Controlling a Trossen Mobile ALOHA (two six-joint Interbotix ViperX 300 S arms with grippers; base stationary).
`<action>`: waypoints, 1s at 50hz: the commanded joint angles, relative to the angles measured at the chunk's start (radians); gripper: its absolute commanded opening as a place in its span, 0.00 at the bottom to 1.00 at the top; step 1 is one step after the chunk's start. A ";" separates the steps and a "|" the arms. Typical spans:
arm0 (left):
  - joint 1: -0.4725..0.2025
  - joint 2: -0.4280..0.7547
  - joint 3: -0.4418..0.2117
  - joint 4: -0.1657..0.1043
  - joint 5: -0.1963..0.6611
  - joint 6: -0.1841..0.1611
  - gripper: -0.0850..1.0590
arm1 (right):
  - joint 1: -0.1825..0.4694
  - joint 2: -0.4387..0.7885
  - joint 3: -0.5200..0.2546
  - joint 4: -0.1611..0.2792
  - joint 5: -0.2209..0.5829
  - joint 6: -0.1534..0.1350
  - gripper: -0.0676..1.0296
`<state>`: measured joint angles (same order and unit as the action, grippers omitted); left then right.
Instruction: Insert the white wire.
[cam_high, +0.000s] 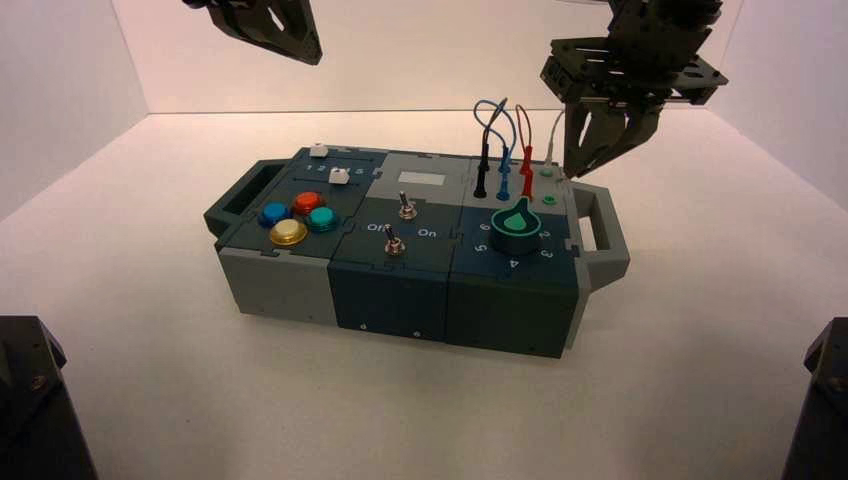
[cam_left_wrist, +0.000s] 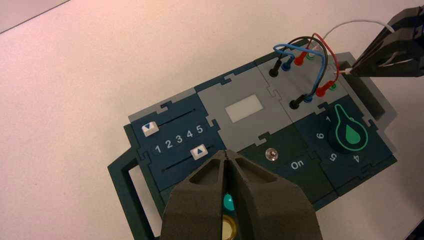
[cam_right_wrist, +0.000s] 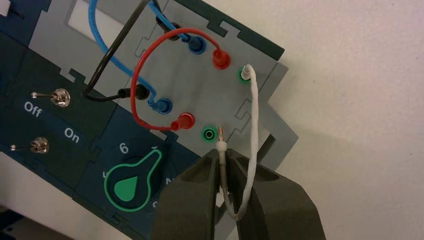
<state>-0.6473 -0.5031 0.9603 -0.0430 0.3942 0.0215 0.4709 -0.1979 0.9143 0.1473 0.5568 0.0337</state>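
White wire (cam_right_wrist: 254, 115) looping from the far green socket (cam_right_wrist: 244, 75), right gripper (cam_right_wrist: 220, 152) pinching its free plug (cam_right_wrist: 221, 139), metal tip pointing toward twelve o'clock in the right wrist view, near the empty green socket (cam_right_wrist: 209, 133), left gripper (cam_left_wrist: 226, 155) waiting closed at the box's (cam_high: 420, 255) ten o'clock

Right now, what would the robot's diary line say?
right gripper: holds white wire's free plug | green socket: beside plug tip, empty | left gripper: above box

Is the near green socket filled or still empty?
Empty: the near green socket shows its bare hole, and the white wire's free plug, held in the right jaws, is beside it, not inside.
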 joint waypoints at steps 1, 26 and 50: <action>0.005 -0.011 -0.035 0.002 -0.008 0.005 0.05 | 0.011 -0.002 -0.015 0.028 0.005 0.003 0.04; 0.006 -0.011 -0.037 0.002 -0.006 0.006 0.05 | 0.021 0.043 -0.012 0.044 -0.005 0.002 0.04; 0.006 -0.011 -0.037 0.002 -0.005 0.006 0.05 | 0.021 0.069 -0.012 0.041 -0.020 0.002 0.04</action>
<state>-0.6443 -0.5031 0.9526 -0.0430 0.3942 0.0230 0.4893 -0.1411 0.9158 0.1902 0.5492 0.0322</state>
